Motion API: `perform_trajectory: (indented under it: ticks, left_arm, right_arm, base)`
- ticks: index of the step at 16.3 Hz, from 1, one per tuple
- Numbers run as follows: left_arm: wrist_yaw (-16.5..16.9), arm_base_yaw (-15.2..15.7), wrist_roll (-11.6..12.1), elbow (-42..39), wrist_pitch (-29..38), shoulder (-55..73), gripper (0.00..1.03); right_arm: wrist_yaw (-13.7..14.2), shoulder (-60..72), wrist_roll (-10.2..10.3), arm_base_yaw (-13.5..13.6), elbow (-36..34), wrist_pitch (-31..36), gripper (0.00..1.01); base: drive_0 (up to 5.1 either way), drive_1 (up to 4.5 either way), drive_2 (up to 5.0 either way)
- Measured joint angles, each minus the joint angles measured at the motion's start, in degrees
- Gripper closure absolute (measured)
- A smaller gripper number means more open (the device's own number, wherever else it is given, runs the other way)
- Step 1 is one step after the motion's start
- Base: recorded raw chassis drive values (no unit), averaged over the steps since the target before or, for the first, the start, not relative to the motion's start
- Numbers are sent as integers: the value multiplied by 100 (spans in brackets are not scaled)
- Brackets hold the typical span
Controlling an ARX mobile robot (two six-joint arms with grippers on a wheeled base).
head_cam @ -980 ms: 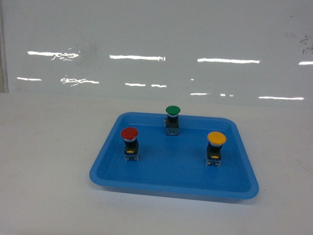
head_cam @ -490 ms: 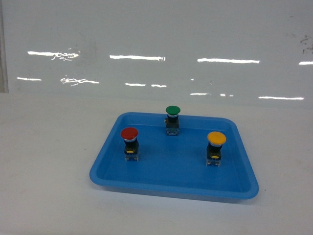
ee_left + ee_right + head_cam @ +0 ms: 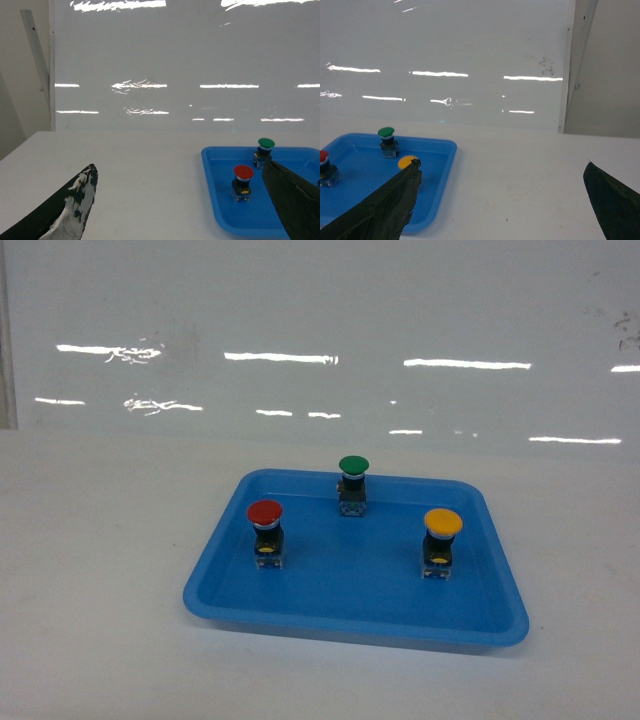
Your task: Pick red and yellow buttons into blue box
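With both grippers, left and right, wide apart and empty, you risk snagging the green-capped push-button beside the red-capped push-button.

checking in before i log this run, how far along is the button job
Nothing is done yet: the red button and yellow button both stand in the shallow blue tray beside the green button. Both grippers, left and right, are open and empty. No blue box is in view. Both picks remain.
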Motion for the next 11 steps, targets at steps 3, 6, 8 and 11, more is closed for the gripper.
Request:
perform_trajectory:
  ticks: [3, 6, 8, 11]
  left_arm:
    - [-55, -229, 173, 566, 1663, 1777, 5]
    - [-389, -667, 446, 1307, 2787, 3818, 5]
    - [-511, -876, 608, 1554, 2710, 4610, 5]
    - [-529, -861, 612, 1550, 2769, 4557, 5]
  right_arm:
    - [50, 1934, -28, 170, 721, 1655, 3]
    - [205, 3412, -162, 424, 1246, 2330, 3]
    - [223, 3899, -286, 612, 1401, 2129, 3]
    - [240, 3899, -289, 601, 1397, 2177, 3]
  base:
    - [0, 0, 0]
    - [0, 0, 0]
    - [0, 0, 0]
    - [0, 0, 0]
